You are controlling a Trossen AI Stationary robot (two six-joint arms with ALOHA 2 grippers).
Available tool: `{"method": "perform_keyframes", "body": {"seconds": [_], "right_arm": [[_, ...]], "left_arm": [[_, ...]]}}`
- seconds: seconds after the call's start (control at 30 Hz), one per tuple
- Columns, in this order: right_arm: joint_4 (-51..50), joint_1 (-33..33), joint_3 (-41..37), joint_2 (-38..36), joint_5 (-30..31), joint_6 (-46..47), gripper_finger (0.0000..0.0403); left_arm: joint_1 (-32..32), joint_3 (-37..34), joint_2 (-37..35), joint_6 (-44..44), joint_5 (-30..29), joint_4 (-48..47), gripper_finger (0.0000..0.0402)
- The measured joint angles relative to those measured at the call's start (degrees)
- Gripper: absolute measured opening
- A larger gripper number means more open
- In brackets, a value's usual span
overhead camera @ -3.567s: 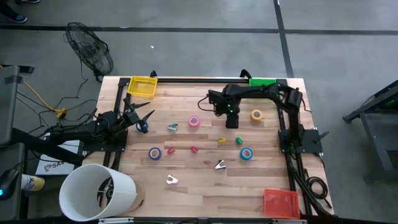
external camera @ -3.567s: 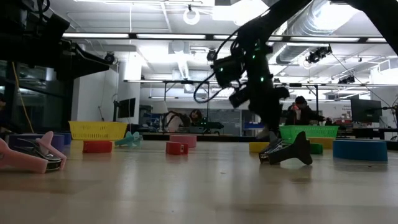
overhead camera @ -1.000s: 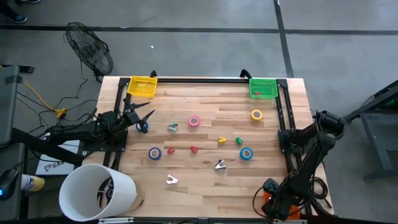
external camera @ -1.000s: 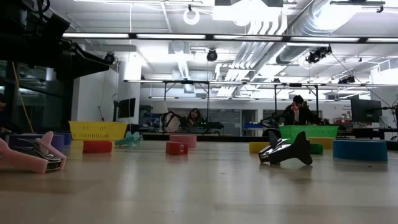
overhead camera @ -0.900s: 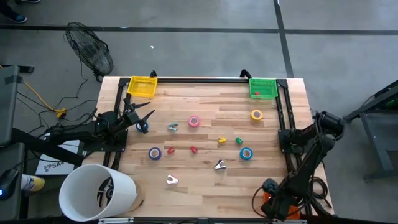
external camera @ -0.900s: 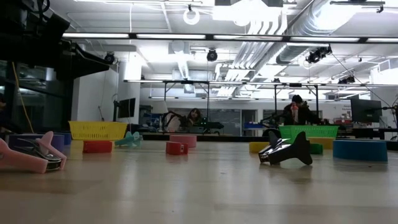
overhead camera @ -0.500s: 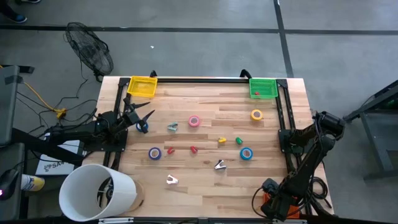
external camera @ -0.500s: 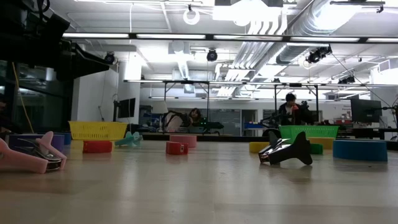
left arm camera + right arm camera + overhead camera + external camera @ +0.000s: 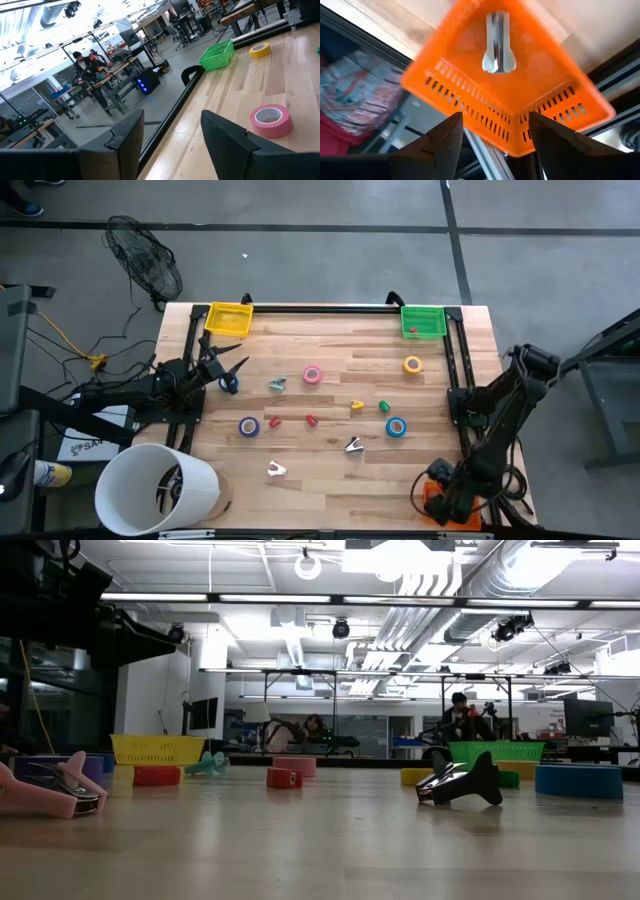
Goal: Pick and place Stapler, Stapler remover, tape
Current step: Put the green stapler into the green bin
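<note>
My right gripper hovers open over the orange basket at the table's near right corner. A dark and silvery stapler lies on the basket's floor, apart from the fingers. My left gripper waits open at the table's left edge, beside a blue tape roll. Flat on the table lie the pink tape, yellow tape, blue tape and purple tape. A black staple remover lies near them.
Yellow basket and green basket stand at the far corners. A teal remover, a white remover and small red, yellow and green pieces lie mid-table. A white bucket stands off the near left corner.
My right arm has shifted a little toward the table's right over the orange basket, its elbow swinging outward. Before that it came from mid-table to this corner, and the black stapler went into the basket. The left arm has kept still.
</note>
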Motion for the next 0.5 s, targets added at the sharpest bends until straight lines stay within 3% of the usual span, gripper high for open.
{"method": "perform_keyframes", "body": {"seconds": [0.27,0.5], "right_arm": [[-12.6,-3.5,0.0,-8.2,12.7,-4.5,0.0211],[-17.8,-10.1,0.0,-10.2,28.5,-17.6,0.0211]], "left_arm": [[0.0,0.0,0.0,0.0,0.0,0.0,0.0193],[0.0,0.0,0.0,0.0,0.0,0.0,0.0193]]}}
